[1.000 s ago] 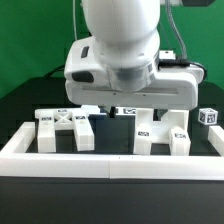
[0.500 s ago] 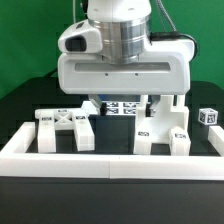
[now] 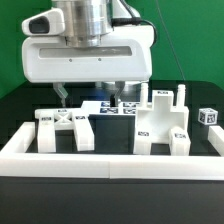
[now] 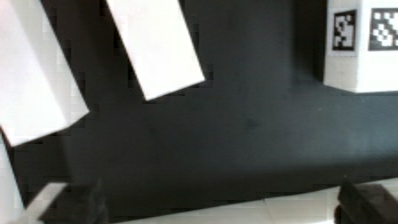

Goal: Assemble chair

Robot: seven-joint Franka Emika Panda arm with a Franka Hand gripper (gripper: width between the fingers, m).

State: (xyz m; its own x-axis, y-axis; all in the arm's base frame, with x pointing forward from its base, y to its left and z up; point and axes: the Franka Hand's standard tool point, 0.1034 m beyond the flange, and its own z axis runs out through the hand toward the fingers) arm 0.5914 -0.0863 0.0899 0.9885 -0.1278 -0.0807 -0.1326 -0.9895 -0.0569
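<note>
Several white chair parts with black-and-white tags stand on the black table. On the exterior view's left stands the X-braced back panel (image 3: 65, 129). A blocky seat-and-legs piece (image 3: 160, 124) is on the right, with a small tagged cube (image 3: 208, 117) further right. My gripper (image 3: 88, 96) hangs above and behind the back panel, open, touching nothing. In the wrist view its dark fingertips (image 4: 71, 204) show at the two lower corners with bare table and a white surface between them (image 4: 222, 205). That view also holds two white slabs (image 4: 160, 45) and a tagged white part (image 4: 365, 45).
A long low white barrier wall (image 3: 110, 160) runs along the front and bends back at both ends. The marker board (image 3: 117, 108) lies flat behind the parts. A white surface (image 4: 249, 216) shows at the wrist picture's lower edge.
The arm has risen and shifted toward the exterior view's left, uncovering the seat-and-legs piece and the marker board. The jaws stay open and the parts have not moved.
</note>
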